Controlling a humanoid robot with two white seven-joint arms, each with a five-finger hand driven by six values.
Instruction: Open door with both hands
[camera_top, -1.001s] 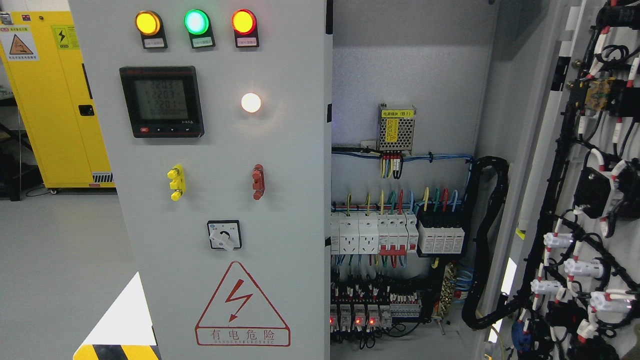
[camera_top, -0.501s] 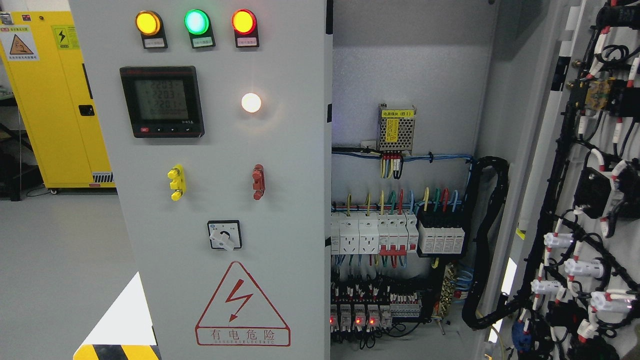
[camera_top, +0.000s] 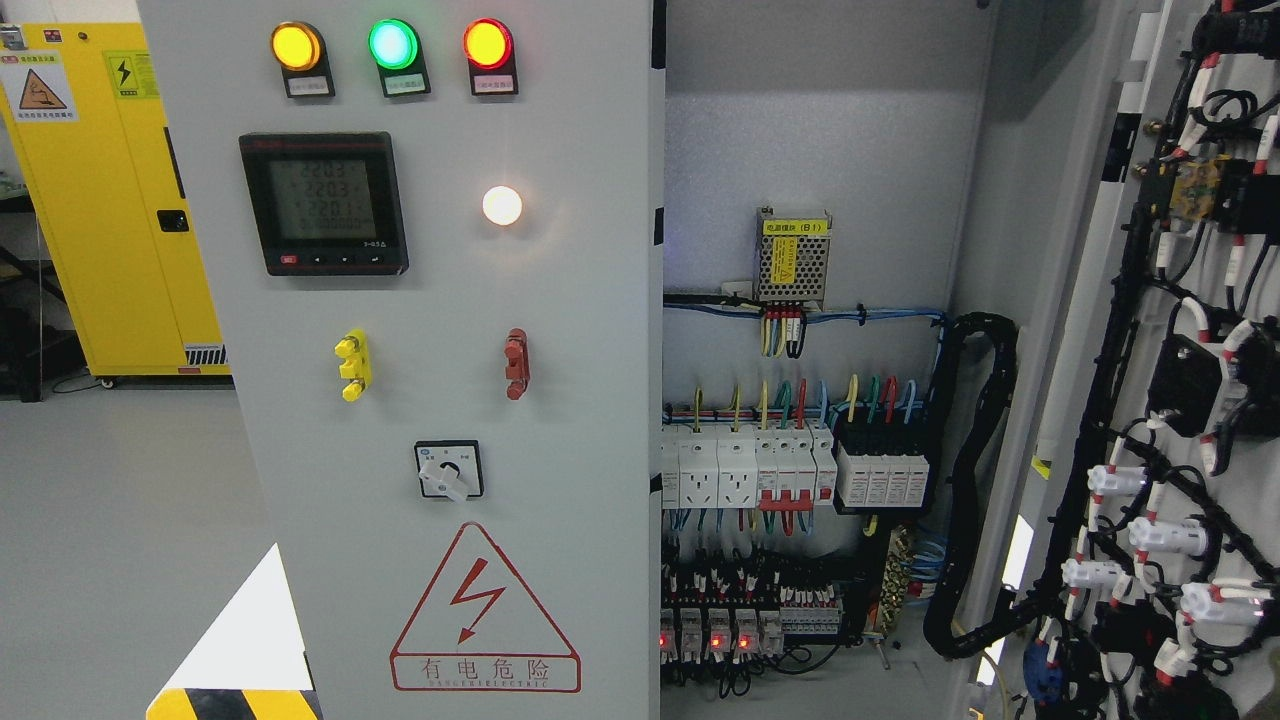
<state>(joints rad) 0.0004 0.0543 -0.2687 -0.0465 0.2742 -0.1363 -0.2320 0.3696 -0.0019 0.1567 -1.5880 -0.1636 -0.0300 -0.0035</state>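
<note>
A grey electrical cabinet fills the head view. Its left door (camera_top: 560, 420) is closed and carries four lit lamps, a digital meter (camera_top: 323, 203), a yellow handle (camera_top: 352, 365), a red handle (camera_top: 516, 363) and a rotary switch (camera_top: 448, 470). The right door (camera_top: 1170, 400) is swung wide open, its wired inner face turned toward me. Between them the cabinet interior (camera_top: 800, 450) shows breakers and coloured wires. Neither hand nor arm appears in the picture.
A yellow safety cabinet (camera_top: 110, 200) stands at the back left on the grey floor (camera_top: 120, 520). A white and black-yellow striped shape (camera_top: 240, 660) lies at the lower left. A thick black cable loop (camera_top: 975, 480) hangs inside the cabinet by the right door's hinge side.
</note>
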